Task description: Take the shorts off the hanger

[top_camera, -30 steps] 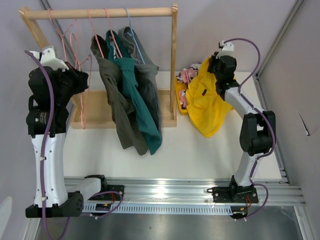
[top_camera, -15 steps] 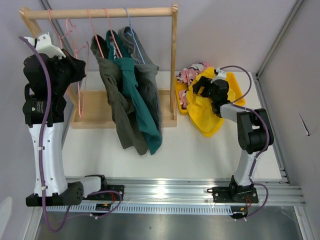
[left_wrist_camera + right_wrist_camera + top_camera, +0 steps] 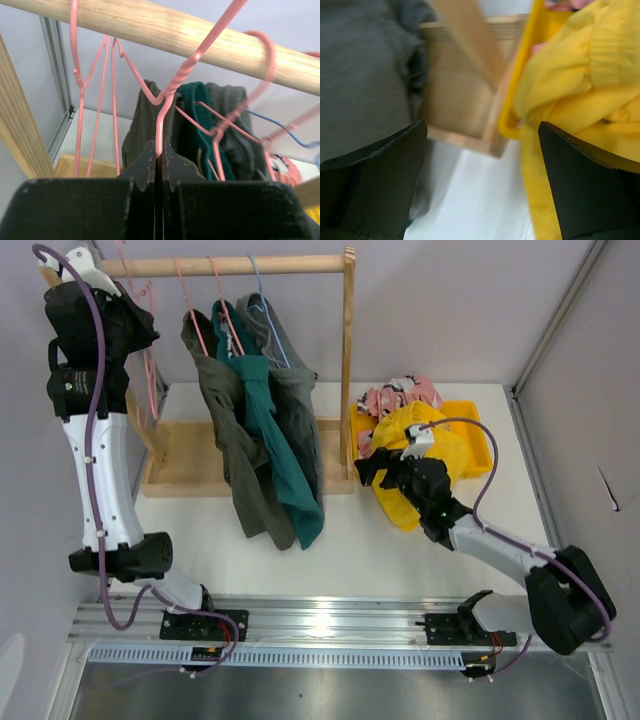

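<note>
Olive green shorts [image 3: 235, 440], teal shorts [image 3: 288, 465] and grey shorts [image 3: 296, 390] hang on hangers from the wooden rod [image 3: 230, 265]. Yellow shorts [image 3: 425, 440] lie draped over the yellow bin [image 3: 472, 425], with pink patterned shorts [image 3: 400, 395] behind them. High at the rod's left end, my left gripper [image 3: 138, 335] is shut on the wire of an empty pink hanger [image 3: 165, 95], whose hook sits by the rod. My right gripper [image 3: 366, 472] is open and empty, low between the rack's post and the yellow shorts [image 3: 580, 75].
The rack's wooden base tray [image 3: 190, 465] and upright post [image 3: 348, 360] stand just left of the right gripper. Other bare pink hangers [image 3: 80, 100] hang at the rod's left end. A metal rail [image 3: 320, 625] runs along the near table edge.
The right gripper opened, let the yellow shorts drop onto the bin, and swung down and left toward the rack base. The left arm raised the pink hanger up to the rod.
</note>
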Available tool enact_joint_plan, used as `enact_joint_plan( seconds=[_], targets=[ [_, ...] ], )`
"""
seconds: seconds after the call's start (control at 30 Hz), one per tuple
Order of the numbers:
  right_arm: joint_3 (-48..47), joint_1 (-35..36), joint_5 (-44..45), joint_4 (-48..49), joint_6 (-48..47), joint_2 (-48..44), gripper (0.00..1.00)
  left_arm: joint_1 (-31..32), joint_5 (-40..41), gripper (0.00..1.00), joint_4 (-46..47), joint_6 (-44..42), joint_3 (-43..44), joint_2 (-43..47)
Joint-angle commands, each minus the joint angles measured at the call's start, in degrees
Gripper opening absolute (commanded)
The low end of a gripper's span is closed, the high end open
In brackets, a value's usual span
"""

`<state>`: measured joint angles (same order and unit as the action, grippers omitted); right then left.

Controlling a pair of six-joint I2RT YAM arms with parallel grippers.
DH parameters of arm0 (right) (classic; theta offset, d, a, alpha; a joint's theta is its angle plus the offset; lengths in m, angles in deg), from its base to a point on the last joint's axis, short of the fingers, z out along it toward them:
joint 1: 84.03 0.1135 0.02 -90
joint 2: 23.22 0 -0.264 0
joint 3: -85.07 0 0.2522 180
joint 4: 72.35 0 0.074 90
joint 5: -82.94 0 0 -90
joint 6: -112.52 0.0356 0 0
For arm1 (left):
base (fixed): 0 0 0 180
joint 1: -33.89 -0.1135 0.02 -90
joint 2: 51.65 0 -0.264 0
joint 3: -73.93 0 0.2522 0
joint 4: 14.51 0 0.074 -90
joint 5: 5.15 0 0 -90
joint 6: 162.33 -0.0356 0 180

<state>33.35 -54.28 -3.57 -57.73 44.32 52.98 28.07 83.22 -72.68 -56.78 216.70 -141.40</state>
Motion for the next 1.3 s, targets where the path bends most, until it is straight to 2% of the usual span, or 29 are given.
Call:
enact_joint_plan(
  seconds=[0.0,0.23,0.33,0.43,0.57,0.6,0.9,1.03,1.27],
  targets=[
    [3.8,4.0,4.9,-2.3,-0.3,-7.1,0.99,-1.6,-1.0,0.0,0.2,0.4,6.0,-3.9],
    [5.1,13.2,10.0,-8.3,-4.5,-18.6,0.99,-4.6,-4.9,0.0,-0.2,2.1,6.7,-8.3],
    [5.0,13.7,10.7,-10.4,-5.6,-21.6,0.99,-4.7,-4.9,0.0,0.5,2.0,4.0,-7.6],
    [4.9,13.7,10.9,-12.2,-6.2,-23.1,0.99,-4.9,-5.0,0.1,0.6,2.2,2.2,-6.8],
    [5.3,14.1,11.1,-14.6,-5.8,-25.0,1.0,-5.1,-5.1,0.4,0.7,2.1,1.2,-5.4],
    [5.4,14.1,11.4,-14.9,-5.8,-25.3,0.99,-5.1,-5.1,0.43,1.0,2.0,1.0,-5.0],
    [6.8,14.5,12.4,-19.9,-5.3,-32.2,0.99,-5.3,-5.3,0.45,0.5,2.4,-1.1,-2.4],
    [7.2,14.9,13.1,-21.7,-5.2,-34.8,0.99,-5.2,-6.1,0.54,-0.3,3.0,-0.9,0.6],
    [7.5,16.7,14.1,-22.8,-4.4,-36.9,0.99,-3.2,-13.8,0.49,2.3,5.5,-4.1,7.0]
  ],
)
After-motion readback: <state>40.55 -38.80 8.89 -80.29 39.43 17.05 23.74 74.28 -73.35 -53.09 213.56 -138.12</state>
